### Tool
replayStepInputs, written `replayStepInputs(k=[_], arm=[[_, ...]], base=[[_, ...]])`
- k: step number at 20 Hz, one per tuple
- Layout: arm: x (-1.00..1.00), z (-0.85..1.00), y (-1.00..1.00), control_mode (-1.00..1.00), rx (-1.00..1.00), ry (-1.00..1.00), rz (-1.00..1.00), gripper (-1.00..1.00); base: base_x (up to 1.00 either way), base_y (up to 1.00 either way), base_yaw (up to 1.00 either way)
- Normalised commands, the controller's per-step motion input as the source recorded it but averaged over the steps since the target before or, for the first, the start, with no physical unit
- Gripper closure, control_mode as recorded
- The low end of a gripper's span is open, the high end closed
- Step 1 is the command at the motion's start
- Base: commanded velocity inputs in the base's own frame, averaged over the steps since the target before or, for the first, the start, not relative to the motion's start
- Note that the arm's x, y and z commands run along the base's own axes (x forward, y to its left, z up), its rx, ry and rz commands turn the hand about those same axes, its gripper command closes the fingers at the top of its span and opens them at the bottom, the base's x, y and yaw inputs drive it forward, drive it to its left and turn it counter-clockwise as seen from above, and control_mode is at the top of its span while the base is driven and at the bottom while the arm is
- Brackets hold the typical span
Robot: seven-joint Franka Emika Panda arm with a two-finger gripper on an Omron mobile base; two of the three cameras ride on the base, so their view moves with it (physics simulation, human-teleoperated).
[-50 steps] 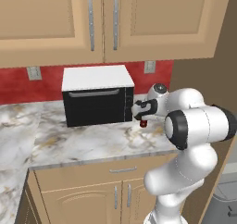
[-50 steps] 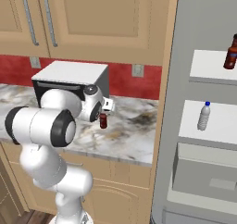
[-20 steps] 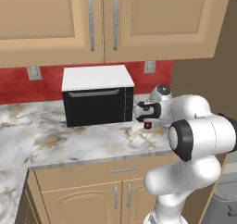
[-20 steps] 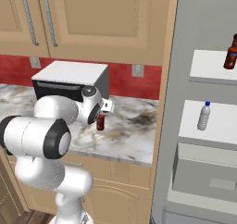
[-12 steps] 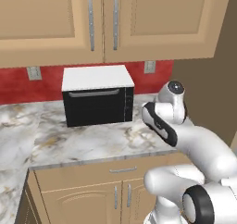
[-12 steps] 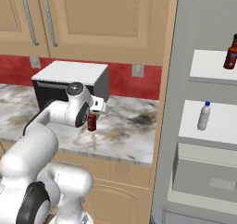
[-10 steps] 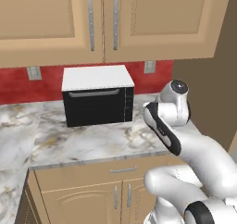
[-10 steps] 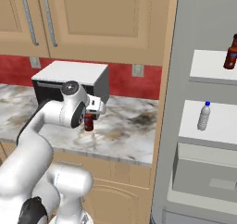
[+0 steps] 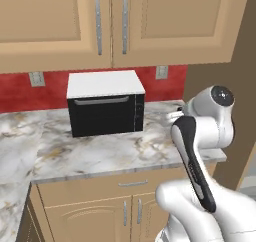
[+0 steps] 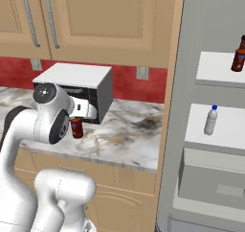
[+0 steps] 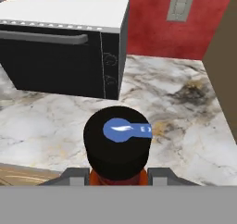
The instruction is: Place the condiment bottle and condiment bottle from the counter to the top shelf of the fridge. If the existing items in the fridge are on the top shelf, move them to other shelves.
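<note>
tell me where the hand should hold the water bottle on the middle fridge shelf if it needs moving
Grip the water bottle around its ribbed mid-body, below the blue cap. It stands upright on the shelf, so probably come in level from the open front, fingers either side. The body looks wider and steadier than the narrow neck, and nothing stands close beside it.

There were two sauce bottles: one (image 10: 76, 128) hung over the worktop (image 10: 129, 135), and the other (image 10: 239, 55) stood on the fridge's top shelf (image 10: 215, 73). One water bottle (image 10: 210, 121) stood on the lower shelf (image 10: 229, 135). One microwave (image 9: 105, 103) sat on the worktop. One grey drawer (image 10: 210, 180) lay under the shelves. Two outlets (image 9: 36, 78) (image 9: 161, 72) showed on the red wall.
</note>
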Motion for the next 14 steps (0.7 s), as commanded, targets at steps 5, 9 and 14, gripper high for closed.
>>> replayStepInputs(k=[5,9,14], arm=[[-1.00,0.31,-0.01,-1.00,0.00,-0.11,0.03,1.00],[-1.00,0.00,-0.09,-1.00,0.00,-0.16,0.01,1.00],[0.00,0.00,0.00,1.00,0.00,0.00,0.00,1.00]], base=[[0.00,0.00,0.00],[0.00,0.00,0.00],[-1.00,-0.61,-0.01]])
